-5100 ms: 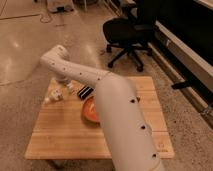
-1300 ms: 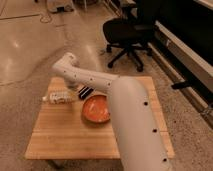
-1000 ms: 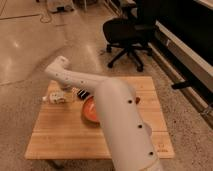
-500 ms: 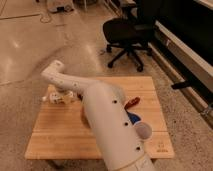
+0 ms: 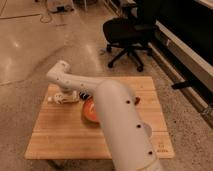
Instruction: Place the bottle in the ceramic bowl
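Note:
The bottle (image 5: 56, 98) is small and whitish and lies on its side near the back left corner of the wooden table (image 5: 55, 135). My gripper (image 5: 70, 95) hangs from the bent white arm (image 5: 115, 120) just to the right of the bottle, at or touching it. The ceramic bowl (image 5: 89, 111) is glossy orange-brown and sits at the table's middle, to the right of the bottle. My arm hides most of the bowl.
A white cup (image 5: 145, 130) peeks out to the right of my arm. A red object (image 5: 136, 100) lies behind it. Something dark (image 5: 85, 95) sits behind the bowl. A black office chair (image 5: 127, 30) stands beyond the table on the polished floor.
My arm has swung back right, uncovering more of the bowl and covering most of the white cup. The gripper stays by the bottle, which has shifted slightly at the table's back left.

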`<state>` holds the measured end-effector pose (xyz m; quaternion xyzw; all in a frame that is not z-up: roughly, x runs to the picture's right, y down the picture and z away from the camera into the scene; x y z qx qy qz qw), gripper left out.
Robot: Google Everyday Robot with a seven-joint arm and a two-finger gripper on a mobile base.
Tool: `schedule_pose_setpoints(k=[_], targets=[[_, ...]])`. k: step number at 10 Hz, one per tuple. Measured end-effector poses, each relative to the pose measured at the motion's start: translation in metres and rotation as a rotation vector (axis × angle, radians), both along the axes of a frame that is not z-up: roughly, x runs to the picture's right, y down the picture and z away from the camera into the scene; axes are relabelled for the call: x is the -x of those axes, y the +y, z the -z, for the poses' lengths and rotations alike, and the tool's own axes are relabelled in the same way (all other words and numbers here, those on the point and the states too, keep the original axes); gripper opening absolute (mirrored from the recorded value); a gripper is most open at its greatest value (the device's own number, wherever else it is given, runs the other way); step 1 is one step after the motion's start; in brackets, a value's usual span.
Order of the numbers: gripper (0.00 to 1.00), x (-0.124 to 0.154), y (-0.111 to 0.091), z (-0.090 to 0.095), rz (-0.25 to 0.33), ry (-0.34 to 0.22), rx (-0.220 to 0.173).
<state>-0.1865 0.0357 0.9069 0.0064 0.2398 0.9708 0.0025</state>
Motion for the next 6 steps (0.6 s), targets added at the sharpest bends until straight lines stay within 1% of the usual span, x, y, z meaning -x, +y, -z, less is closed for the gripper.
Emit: schedule_pose_setpoints(k=[2,3,4,5,6], targets=[[0.09,-0.044,0.003,0.040,-0.028,0.005,-0.003],[0.09,-0.055,0.002,0.051,-0.037,0.007,-0.005],[0.09,-0.071,0.001,0.059,-0.047,0.011,-0.010],[0.11,-0.081,0.003,0.062,-0.058,0.014,-0.004],[0.18,-0.095,0.005,0.063,-0.071,0.017,-0.003]])
